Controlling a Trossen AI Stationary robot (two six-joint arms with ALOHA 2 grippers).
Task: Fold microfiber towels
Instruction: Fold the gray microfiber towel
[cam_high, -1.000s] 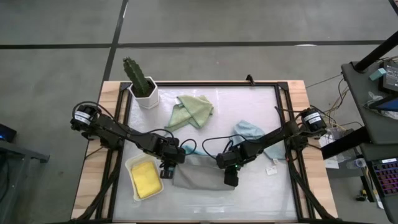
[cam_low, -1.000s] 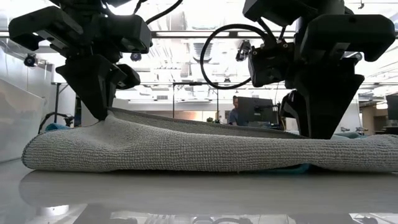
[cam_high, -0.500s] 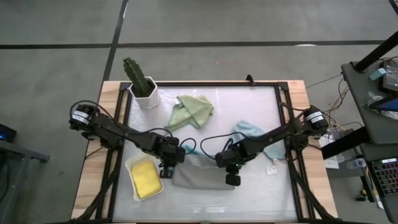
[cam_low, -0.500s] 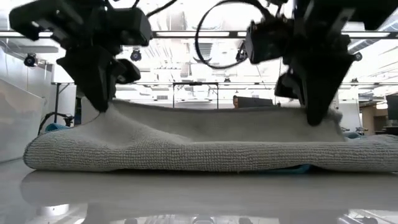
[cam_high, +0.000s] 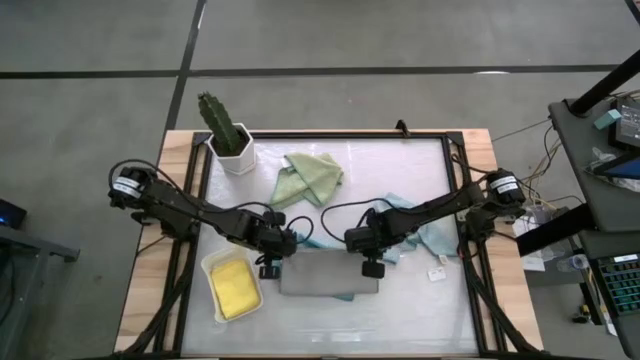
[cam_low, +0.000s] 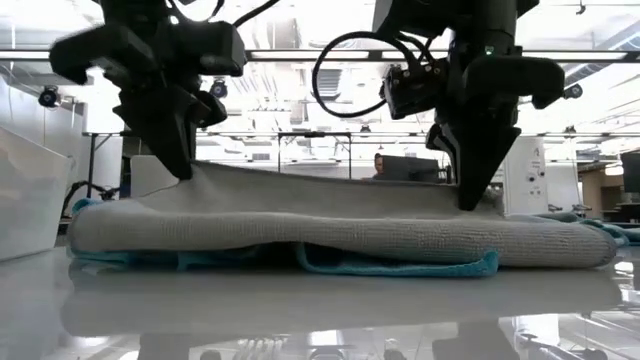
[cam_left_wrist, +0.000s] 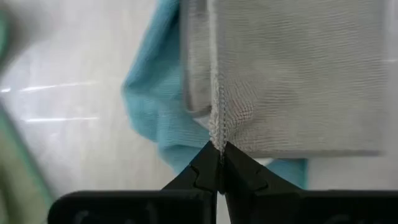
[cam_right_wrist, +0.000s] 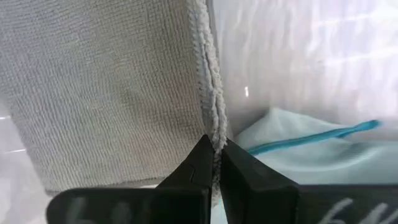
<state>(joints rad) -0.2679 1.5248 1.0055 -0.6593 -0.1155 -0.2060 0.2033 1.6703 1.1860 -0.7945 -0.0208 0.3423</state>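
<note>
High view: left gripper (cam_high: 269, 268) and right gripper (cam_high: 371, 267) each pinch tight a far corner of the grey towel (cam_high: 328, 273) — folded flat, mid-table. Beneath it lies the teal towel (cam_low: 400, 264), edges showing.

The left tool (cam_left_wrist: 220, 163) has its fingers pinched together on the stitched edge of the grey towel (cam_left_wrist: 298, 74), which lies over the teal towel (cam_left_wrist: 158, 106) on the glossy white counter (cam_left_wrist: 68, 93).
</note>
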